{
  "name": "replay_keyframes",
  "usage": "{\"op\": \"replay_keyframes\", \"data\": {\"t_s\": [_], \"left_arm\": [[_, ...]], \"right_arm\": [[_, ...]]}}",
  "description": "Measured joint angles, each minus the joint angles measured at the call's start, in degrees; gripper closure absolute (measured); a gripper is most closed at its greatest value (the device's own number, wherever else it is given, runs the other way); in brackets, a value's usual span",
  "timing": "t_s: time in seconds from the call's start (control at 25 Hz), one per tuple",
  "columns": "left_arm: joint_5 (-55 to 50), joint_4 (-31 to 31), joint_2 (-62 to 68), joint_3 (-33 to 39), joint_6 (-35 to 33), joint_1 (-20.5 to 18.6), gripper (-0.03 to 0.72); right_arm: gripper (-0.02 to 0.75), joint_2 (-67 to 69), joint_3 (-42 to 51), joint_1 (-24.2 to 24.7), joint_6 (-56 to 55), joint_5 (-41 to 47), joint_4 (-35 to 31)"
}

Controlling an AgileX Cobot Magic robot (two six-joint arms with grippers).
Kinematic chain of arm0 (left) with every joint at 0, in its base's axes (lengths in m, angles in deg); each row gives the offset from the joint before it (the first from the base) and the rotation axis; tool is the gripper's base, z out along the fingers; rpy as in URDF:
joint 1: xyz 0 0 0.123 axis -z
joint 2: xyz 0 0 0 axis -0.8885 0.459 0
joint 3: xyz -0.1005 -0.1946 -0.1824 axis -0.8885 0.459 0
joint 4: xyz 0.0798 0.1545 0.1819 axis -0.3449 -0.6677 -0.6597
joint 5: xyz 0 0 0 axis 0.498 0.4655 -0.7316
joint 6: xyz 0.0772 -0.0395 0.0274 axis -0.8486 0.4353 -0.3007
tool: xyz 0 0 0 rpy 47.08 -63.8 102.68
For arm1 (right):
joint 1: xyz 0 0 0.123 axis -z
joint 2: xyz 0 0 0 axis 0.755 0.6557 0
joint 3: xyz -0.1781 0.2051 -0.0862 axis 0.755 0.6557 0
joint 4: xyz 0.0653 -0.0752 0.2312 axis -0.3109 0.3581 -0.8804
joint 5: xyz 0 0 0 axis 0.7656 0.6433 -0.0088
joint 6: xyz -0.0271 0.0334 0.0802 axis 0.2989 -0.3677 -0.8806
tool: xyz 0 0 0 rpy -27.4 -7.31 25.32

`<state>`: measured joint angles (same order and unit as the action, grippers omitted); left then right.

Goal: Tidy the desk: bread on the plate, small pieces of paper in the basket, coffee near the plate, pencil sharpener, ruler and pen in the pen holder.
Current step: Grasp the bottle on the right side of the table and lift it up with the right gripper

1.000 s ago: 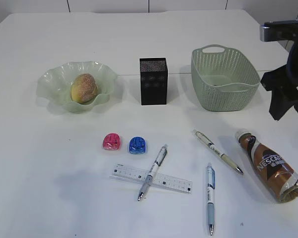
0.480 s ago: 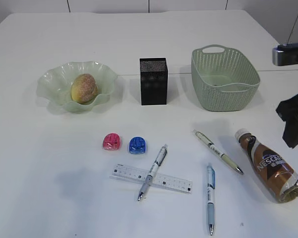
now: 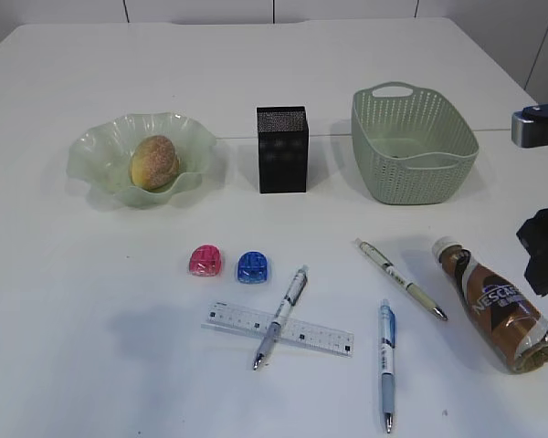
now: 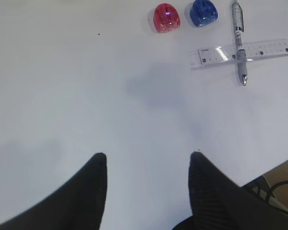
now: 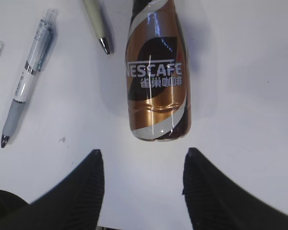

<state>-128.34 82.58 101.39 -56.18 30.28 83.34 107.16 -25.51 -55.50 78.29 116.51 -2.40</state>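
The bread [image 3: 153, 161] lies in the green plate [image 3: 96, 146]. Behind the middle stand the black pen holder [image 3: 282, 149] and the green basket [image 3: 411, 141]. A pink pencil sharpener [image 3: 205, 261] and a blue one [image 3: 252, 266] sit above the ruler [image 3: 321, 337], which one pen [image 3: 281, 316] crosses. Two more pens [image 3: 400, 278] [image 3: 386, 363] lie to its right. The coffee bottle [image 3: 499, 305] lies on its side. My right gripper [image 5: 142, 158] hangs open just past the coffee bottle's [image 5: 156, 72] base. My left gripper [image 4: 148, 160] is open over bare table. No small pieces of paper are in view.
The table's front edge and cables [image 4: 273, 184] show at the lower right of the left wrist view. The right arm [image 3: 543, 255] shows at the right edge of the exterior view, beside the bottle. The left arm is outside that view.
The right arm has moved from beside the basket toward the front and right, to a spot next to the coffee bottle. Nothing on the table has moved.
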Motion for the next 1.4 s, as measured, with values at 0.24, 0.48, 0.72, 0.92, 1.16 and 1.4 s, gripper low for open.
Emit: {"op": "replay_keyframes", "data": {"t_s": [0.24,0.48,0.72,0.92,1.16,1.4], "left_arm": [[0.2,0.0,0.0,0.0,0.0,0.0,0.305],[0.9,0.0,0.0,0.0,0.0,0.0,0.304],[1.3,0.0,0.0,0.0,0.0,0.0,0.305],[1.4,0.0,0.0,0.0,0.0,0.0,0.305],[1.4,0.0,0.0,0.0,0.0,0.0,0.304],[1.5,0.0,0.0,0.0,0.0,0.0,0.304]], "right_arm": [[0.312,0.0,2.5,0.0,0.0,-2.6,0.0],[0.307,0.0,6.6,0.0,0.1,-6.5,0.7],[0.188,0.6,6.6,0.0,-1.2,-6.9,2.5],[0.145,1.5,6.6,0.0,-2.5,-6.9,5.2],[0.168,1.7,6.6,0.0,-2.5,-8.3,5.9],[0.174,1.9,6.6,0.0,-2.0,-8.6,4.5]]}}
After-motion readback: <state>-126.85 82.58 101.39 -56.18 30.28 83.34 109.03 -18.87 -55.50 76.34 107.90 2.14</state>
